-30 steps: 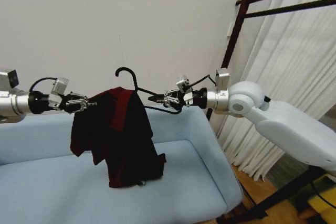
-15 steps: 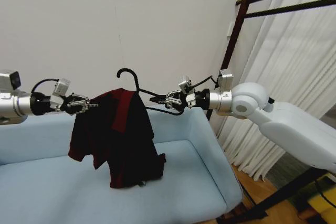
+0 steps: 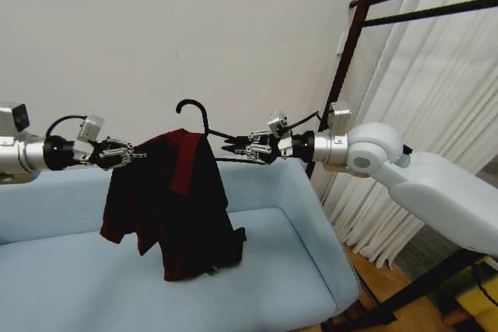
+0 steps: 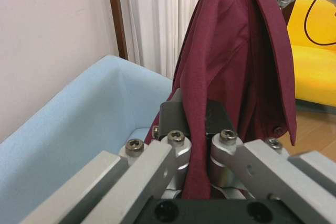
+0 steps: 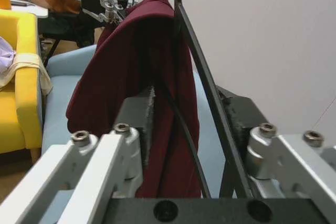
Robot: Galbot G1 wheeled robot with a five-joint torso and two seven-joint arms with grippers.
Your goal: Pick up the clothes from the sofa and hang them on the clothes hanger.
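The hanger (image 5: 206, 87) has drifted right; right gripper (image 3: 243, 147) opens around it mid-frame, left gripper (image 3: 132, 153) pinches the shirt (image 3: 179, 200); rack (image 3: 350, 44) upper right.

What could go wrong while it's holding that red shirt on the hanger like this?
1. The dark red shirt covers only one arm of the black hanger. The arm by the right tool is bare, so the shirt might slide off onto the sofa.
2. The left tool pinches just a fold of fabric, which could slip free.
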